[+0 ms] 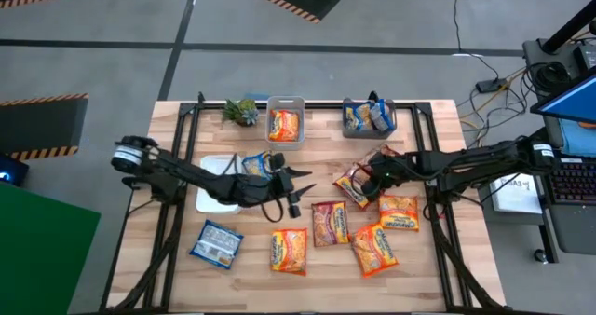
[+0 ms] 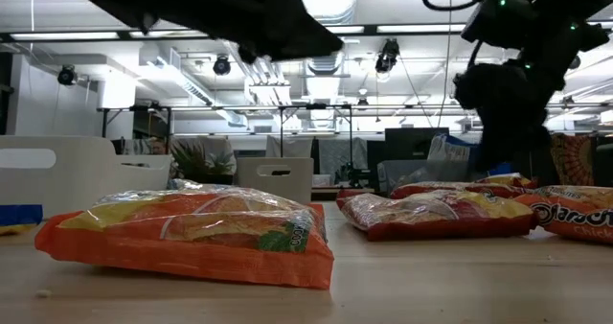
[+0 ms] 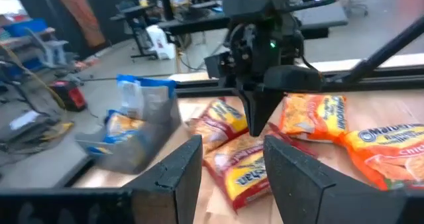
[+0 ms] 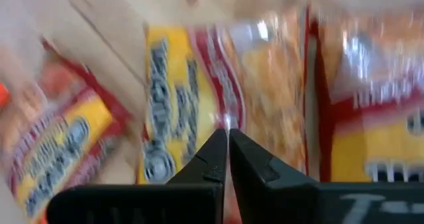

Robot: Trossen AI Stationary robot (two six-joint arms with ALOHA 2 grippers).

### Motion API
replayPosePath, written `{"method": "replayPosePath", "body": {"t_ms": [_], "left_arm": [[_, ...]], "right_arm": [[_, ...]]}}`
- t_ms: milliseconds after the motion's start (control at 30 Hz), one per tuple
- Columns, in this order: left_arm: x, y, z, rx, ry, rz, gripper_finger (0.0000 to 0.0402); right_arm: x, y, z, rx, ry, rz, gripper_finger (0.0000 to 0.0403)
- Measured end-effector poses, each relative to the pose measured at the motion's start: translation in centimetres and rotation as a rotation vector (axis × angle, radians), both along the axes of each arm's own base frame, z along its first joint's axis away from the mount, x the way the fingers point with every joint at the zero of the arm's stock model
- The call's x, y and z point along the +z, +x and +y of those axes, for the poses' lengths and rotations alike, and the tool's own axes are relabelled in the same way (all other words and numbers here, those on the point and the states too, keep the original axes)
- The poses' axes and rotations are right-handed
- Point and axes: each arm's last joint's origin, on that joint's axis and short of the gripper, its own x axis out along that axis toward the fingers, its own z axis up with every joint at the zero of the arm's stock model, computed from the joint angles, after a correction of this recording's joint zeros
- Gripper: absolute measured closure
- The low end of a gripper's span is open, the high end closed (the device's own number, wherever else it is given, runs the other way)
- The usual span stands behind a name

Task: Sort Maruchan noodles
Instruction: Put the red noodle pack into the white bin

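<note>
- Left gripper (image 1: pixel 300 192) sits near table (image 1: pixel 438 259) centre, fingers spread apart, pointing toward 3 o'clock.
- White tray (image 1: pixel 212 199) lies under the left arm, at 9 o'clock from that gripper; a blue packet (image 1: pixel 255 164) rests at its 1 o'clock corner.
- Right gripper (image 1: pixel 366 182) is over a red packet (image 1: pixel 351 188), at 3 o'clock from the left gripper.
- Three orange packets and a dark red one: one (image 1: pixel 290 251) at 6 o'clock of the left gripper, one (image 1: pixel 330 224), one (image 1: pixel 373 248), one (image 1: pixel 399 212).
- Second blue packet (image 1: pixel 217 243) lies at 7 o'clock.
- At the 12 o'clock edge: plant (image 1: pixel 242 111), bin with orange packet (image 1: pixel 285 122), bin with blue packets (image 1: pixel 369 117).
</note>
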Motion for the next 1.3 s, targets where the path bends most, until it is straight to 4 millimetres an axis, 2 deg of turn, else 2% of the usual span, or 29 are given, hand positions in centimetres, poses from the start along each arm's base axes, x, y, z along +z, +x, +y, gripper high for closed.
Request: {"method": "replayPosePath", "body": {"t_ms": [167, 333, 500, 633, 733, 900, 1033, 1167, 1300], "left_arm": [[-1.3, 2.4, 1.0, -0.064, -0.067, 0.019, 0.0257], [-2.5, 3.3, 2.3, -0.084, -0.132, 0.052, 0.0257], [-3.0, 3.4, 3.2, -0.126, -0.268, 0.060, 0.0251], [-3.1, 3.4, 3.7, -0.139, -0.330, 0.063, 0.0226], [-3.2, 3.4, 3.6, -0.141, -0.331, 0.063, 0.0201], [-3.2, 3.4, 3.8, -0.085, -0.314, 0.049, 0.0166], [-4.0, 4.1, 4.1, -0.085, -0.296, -0.007, 0.0155], [-6.1, 5.7, 4.5, -0.099, -0.309, -0.004, 0.0158], [-7.6, 8.4, 4.9, -0.088, -0.312, -0.005, 0.0164]], "right_arm": [[-0.8, -1.0, 0.6, -0.016, 0.043, 0.108, 0.0394], [-1.4, -1.3, 1.0, -0.055, 0.025, 0.113, 0.0394], [-1.6, -0.3, 1.0, -0.066, -0.007, -0.054, 0.0394], [-1.3, 0.5, 0.9, -0.033, -0.054, -0.179, 0.0394], [-0.7, 0.8, 0.9, -0.007, -0.078, -0.205, 0.0394], [-0.2, 0.5, 1.1, 0.037, -0.035, -0.115, 0.0394], [-0.4, -0.4, 1.3, 0.022, 0.005, 0.005, 0.0394], [-0.8, -1.1, 1.5, -0.007, 0.027, 0.086, 0.0394], [-0.9, -1.1, 1.5, -0.021, 0.033, 0.090, 0.0394]]}}
